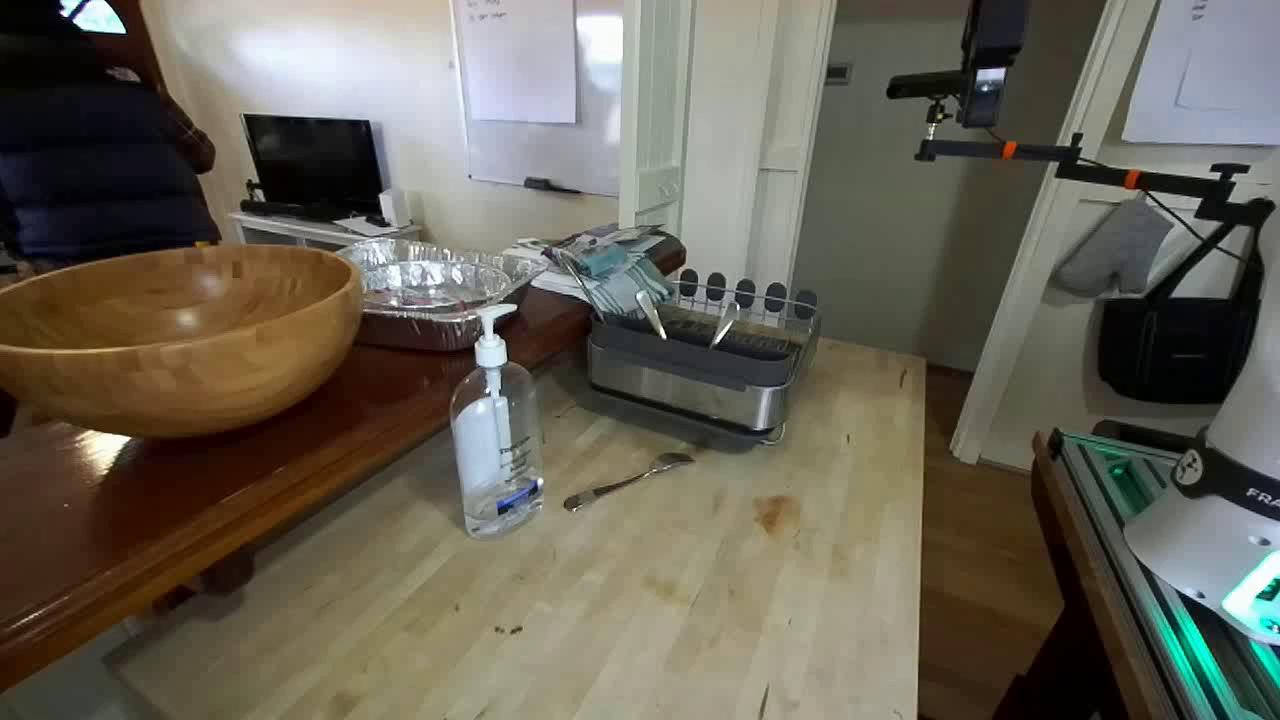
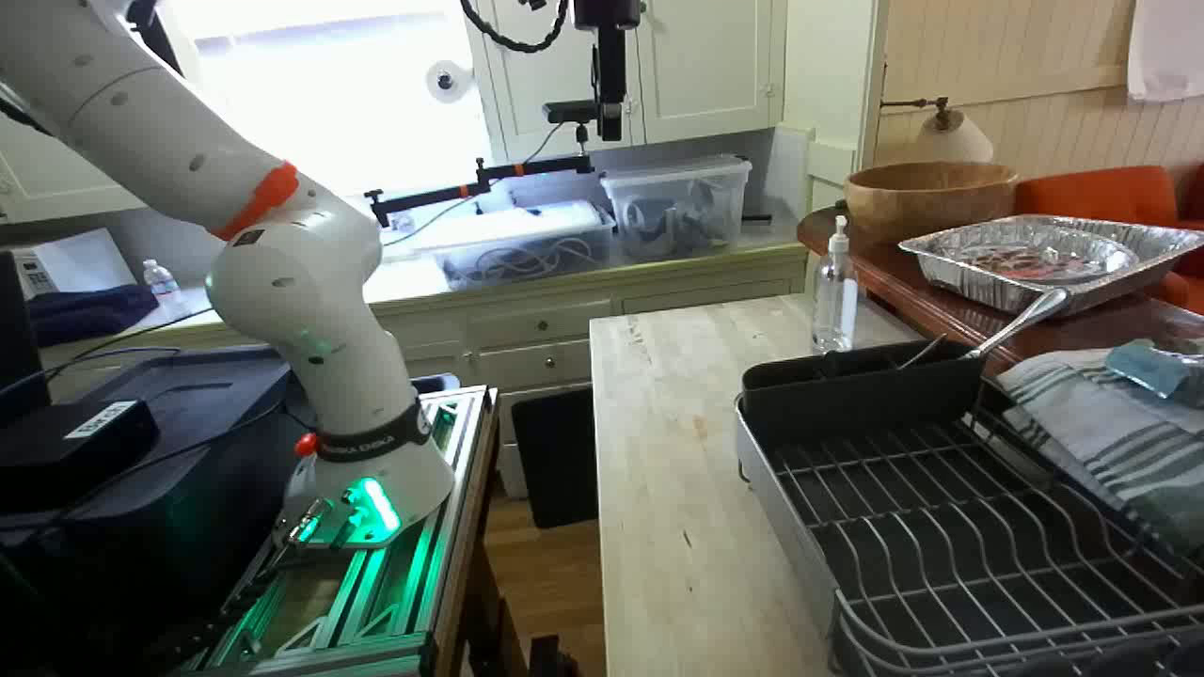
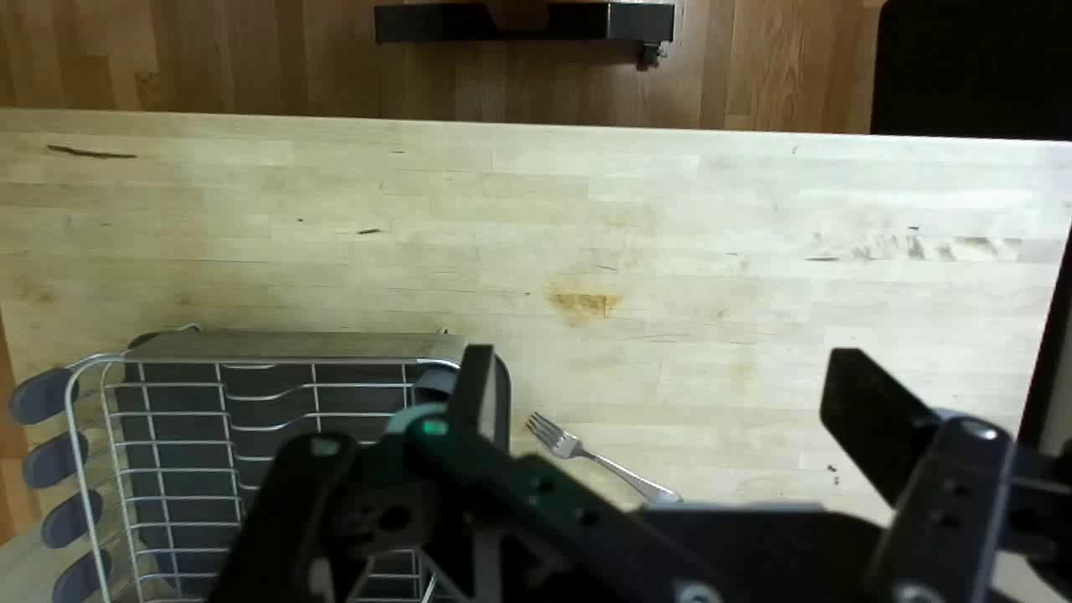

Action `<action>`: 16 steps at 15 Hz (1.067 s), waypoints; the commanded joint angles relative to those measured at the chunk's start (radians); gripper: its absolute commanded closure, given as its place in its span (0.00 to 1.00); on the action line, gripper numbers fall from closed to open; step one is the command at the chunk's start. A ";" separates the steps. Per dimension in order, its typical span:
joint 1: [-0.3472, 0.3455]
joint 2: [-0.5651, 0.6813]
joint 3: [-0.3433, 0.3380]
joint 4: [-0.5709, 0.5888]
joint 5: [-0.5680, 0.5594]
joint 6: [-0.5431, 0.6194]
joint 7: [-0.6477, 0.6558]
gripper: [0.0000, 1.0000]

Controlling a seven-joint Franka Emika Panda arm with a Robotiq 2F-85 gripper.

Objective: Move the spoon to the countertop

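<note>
Gripper (image 3: 662, 377), jaws spread wide, above pale plank countertop (image 3: 469, 193), wood floor (image 3: 754, 75) below it past the edge, black screen (image 1: 315, 165) well apart from it. Under it a utensil (image 3: 603, 462) lies on the countertop: spoon or fork unclear in an exterior view, tines plain in wrist view, so fork. Both exterior views show handles (image 1: 651, 315) leaning from the dish rack (image 1: 690, 393) caddy (image 2: 856, 414), heads hidden, can't tell if a spoon's there.

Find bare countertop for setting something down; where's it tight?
Bare: the countertop strip between the dish rack and the edge facing the robot base; also, in an exterior view, the foreground before the pump bottle. Crowded: around the fork, between pump bottle and dish rack.
</note>
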 commanded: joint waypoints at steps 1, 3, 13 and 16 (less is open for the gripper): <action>0.002 0.001 -0.002 0.002 -0.001 -0.001 0.001 0.00; 0.002 0.001 -0.002 0.002 -0.001 -0.001 0.001 0.00; 0.002 0.001 -0.002 0.002 -0.001 -0.001 0.001 0.00; -0.027 0.012 -0.018 -0.007 -0.036 0.081 0.006 0.00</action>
